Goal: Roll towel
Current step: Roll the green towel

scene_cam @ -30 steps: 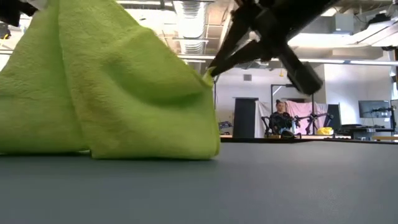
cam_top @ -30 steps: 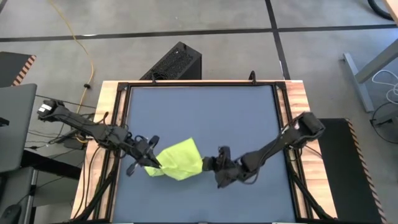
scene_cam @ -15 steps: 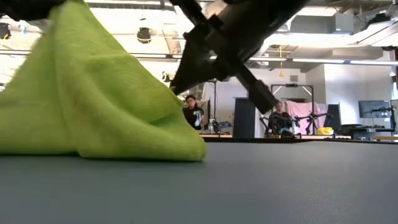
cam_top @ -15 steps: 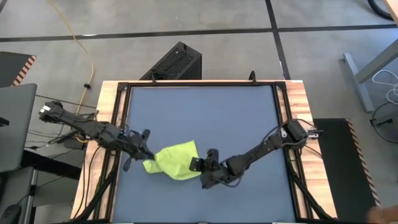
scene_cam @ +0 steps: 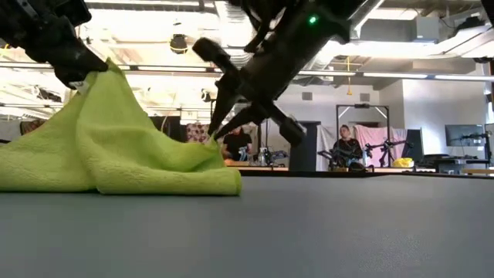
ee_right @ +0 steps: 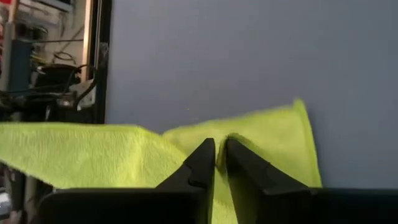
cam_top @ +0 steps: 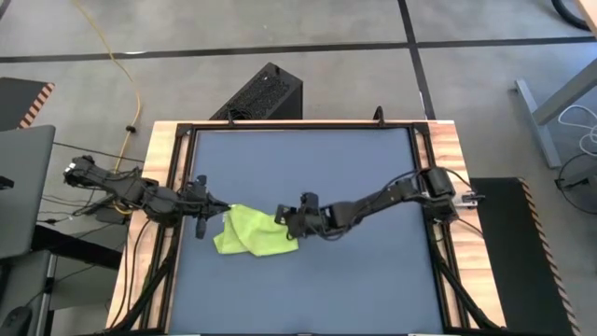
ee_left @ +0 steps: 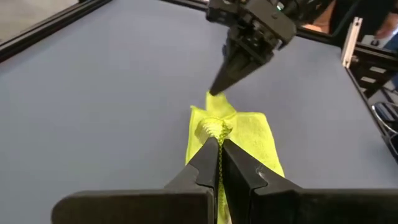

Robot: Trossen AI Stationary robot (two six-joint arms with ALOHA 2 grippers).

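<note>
The lime-green towel [cam_top: 250, 231] lies bunched on the dark blue-grey mat [cam_top: 308, 168], left of its middle. Its lower folds [scene_cam: 116, 174] rest on the mat. My left gripper [cam_top: 219, 211] is shut on the towel's left end, raised into a peak [scene_cam: 104, 73]. My right gripper [cam_top: 280, 217] is opening at the towel's right end, lower down [scene_cam: 214, 139]. It also shows in the left wrist view [ee_left: 216, 90], with its fingertips at the towel's far corner. My left gripper pinches a bunched edge of the towel [ee_left: 214, 129] between its two fingertips, coming level from the table's left. That end is lifted into a peak and the cloth slopes down from it to the mat. My right gripper is letting go of the towel's right corner [ee_right: 233, 140], its two fingertips slightly apart, slanting down from the table's right. That corner is just above the mat, and the cloth beside it lies slack on the mat.
The mat has bare room to the right of the towel and toward the far edge. A black metal frame [cam_top: 187, 135] borders the mat on the wooden table. In the low view, people [scene_cam: 346, 147] and equipment show in the room beyond.
Both grippers have gone toward the table's far edge with the towel, the right one also toward the left, and both have come lower. The towel, held high and spread a second ago, now lies lower and narrower, more of it folded on the mat.
</note>
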